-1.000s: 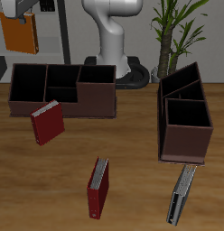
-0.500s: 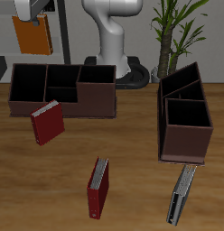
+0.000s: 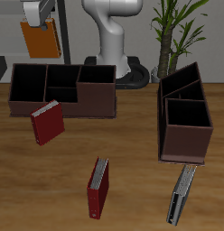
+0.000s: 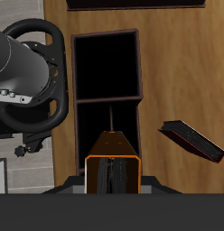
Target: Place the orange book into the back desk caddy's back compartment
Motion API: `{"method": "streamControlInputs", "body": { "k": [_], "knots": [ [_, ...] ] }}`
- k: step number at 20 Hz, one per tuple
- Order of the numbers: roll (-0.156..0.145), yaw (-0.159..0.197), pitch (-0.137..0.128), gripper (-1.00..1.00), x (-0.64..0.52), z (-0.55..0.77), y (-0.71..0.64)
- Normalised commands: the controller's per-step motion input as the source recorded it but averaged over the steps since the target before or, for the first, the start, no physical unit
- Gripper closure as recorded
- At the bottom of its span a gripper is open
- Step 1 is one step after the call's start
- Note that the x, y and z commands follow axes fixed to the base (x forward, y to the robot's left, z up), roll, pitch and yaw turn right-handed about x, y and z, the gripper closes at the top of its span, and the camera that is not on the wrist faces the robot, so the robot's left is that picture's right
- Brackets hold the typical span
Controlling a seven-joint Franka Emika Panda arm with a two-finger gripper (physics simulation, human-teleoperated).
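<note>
My gripper [image 3: 37,20] is shut on the orange book [image 3: 40,40], which hangs upright from the fingers high above the back desk caddy [image 3: 61,90]. The caddy is a long dark brown box seen broadside with open cells and a taller end section. In the wrist view the book [image 4: 113,155] shows spine-on between the fingers, with the caddy's dark cells [image 4: 107,65] straight below it. The book is well clear of the caddy's rim.
A dark red book [image 3: 48,121] leans on the table before the back caddy and shows in the wrist view [image 4: 191,140]. Another red book [image 3: 98,187] stands near the front edge. A second brown caddy [image 3: 184,114] and a grey book [image 3: 182,191] sit at the other side.
My gripper has carried the orange book sideways toward the robot base, from beyond the caddy's outer end to above its end cells. Nothing else has moved.
</note>
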Motion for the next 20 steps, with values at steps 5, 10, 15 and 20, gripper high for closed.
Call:
{"method": "streamControlInputs", "body": {
  "k": [5,10,15,20],
  "knots": [
    [0.027,0.007,0.007,1.00,-0.02,-0.04,0.11],
    [0.028,0.015,0.020,1.00,0.00,-0.12,0.11],
    [0.016,0.003,0.017,1.00,0.01,-0.08,0.08],
    [0.027,-0.001,0.030,1.00,-0.03,-0.13,0.13]
  ]
}}
